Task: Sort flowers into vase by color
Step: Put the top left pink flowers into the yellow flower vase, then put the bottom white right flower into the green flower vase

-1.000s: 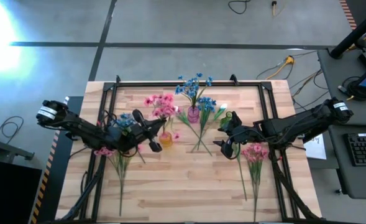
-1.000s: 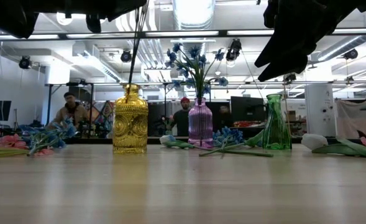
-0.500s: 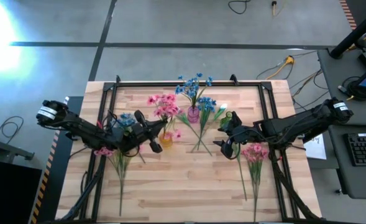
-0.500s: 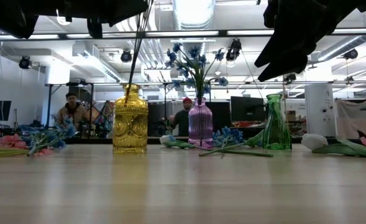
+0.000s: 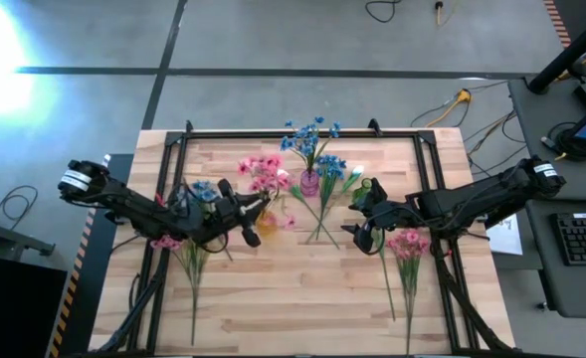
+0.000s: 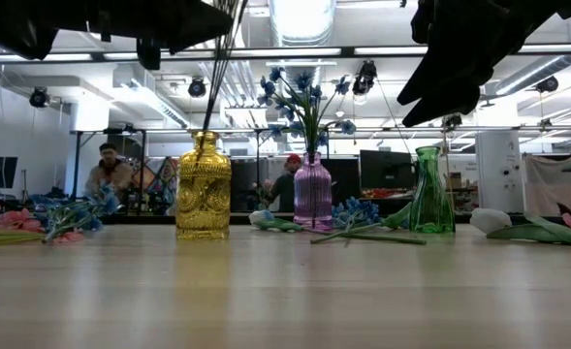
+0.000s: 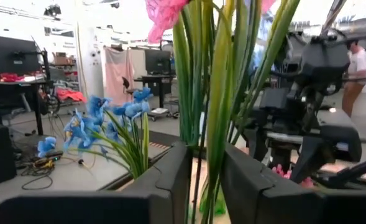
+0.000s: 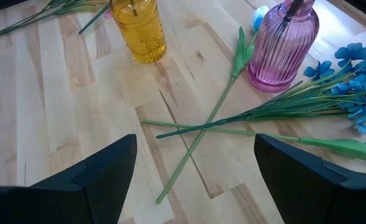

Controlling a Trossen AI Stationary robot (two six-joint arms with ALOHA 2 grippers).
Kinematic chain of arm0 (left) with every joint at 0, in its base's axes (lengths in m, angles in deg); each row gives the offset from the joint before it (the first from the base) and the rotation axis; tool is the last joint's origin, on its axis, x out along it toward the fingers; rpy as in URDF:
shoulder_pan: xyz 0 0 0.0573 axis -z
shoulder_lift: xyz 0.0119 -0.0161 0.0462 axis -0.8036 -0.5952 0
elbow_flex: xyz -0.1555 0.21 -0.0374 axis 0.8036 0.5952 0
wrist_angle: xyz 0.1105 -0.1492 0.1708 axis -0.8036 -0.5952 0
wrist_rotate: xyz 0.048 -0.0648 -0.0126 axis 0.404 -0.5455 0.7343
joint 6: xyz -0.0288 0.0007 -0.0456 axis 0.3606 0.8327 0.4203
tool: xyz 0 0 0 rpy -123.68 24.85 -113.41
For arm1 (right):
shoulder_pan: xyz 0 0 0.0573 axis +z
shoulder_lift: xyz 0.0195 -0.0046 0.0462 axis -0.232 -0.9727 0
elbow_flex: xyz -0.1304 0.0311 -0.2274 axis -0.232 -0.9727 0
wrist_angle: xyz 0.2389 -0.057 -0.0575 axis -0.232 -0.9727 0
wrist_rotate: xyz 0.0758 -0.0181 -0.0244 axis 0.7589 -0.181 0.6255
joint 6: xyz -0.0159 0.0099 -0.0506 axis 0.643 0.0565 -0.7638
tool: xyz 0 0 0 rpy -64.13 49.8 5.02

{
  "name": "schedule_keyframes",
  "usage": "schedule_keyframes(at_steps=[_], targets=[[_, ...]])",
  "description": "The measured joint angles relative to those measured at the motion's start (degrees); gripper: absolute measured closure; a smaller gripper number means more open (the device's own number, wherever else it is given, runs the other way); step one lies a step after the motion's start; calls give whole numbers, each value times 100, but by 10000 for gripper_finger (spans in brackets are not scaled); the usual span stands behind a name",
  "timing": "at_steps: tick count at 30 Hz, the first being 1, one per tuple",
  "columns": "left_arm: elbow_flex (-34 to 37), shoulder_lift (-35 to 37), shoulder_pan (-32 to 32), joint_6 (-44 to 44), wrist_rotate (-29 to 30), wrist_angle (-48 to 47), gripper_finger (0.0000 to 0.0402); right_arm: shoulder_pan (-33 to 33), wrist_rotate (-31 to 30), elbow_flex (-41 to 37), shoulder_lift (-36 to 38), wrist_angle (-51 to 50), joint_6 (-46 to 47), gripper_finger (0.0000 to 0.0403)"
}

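Observation:
My left gripper [image 5: 247, 214] is opening on a pink-blossomed spray [image 5: 265, 171] above the yellow vase [image 5: 266, 225]. In the low view its stems [image 6: 222, 78] slant down to the yellow vase's mouth [image 6: 205, 136]. The purple vase [image 5: 310, 183] holds blue blossoms [image 5: 312, 134]. A green vase [image 6: 430, 191] stands to its right. My right gripper [image 5: 358, 225] hovers open right of the crossed stems [image 8: 201, 127] that lie on the table. More pink sprays [image 5: 409, 245] lie under the right arm, and blue and pink ones [image 5: 195, 194] by the left arm. My left gripper has several green stems [image 7: 198, 118] of the pink spray between its two fingers [image 7: 170, 177], below the blossoms. It comes at them roughly level from the table's left, across the stems. The spray stands nearly upright, tilted, with its lower ends at the yellow vase's mouth.
A white bud [image 6: 489, 219] lies on the table right of the green vase. Loose blue blossoms [image 8: 356, 74] lie beside the purple vase [image 8: 282, 46]. Black frame rails [image 5: 302, 134] run along the table's edges. Bare wood [image 5: 293, 288] fills the near half. People sit in the room behind.
My left gripper has moved slightly down. The pink spray has tipped: the blossoms have moved right, while the stems' lower ends have stayed at the yellow vase's mouth. The right arm has kept still.

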State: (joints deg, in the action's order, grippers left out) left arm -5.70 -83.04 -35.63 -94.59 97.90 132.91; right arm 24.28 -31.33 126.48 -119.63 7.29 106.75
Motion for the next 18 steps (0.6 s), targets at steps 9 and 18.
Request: schedule_keyframes(at_steps=[9, 18], targets=[[0, 15, 126, 149, 258, -338, 251, 1, 2, 0, 0, -11, 11, 87], [0, 176, 765, 144, 1512, -1040, 193, 1, 25, 0, 2, -63, 111, 87]])
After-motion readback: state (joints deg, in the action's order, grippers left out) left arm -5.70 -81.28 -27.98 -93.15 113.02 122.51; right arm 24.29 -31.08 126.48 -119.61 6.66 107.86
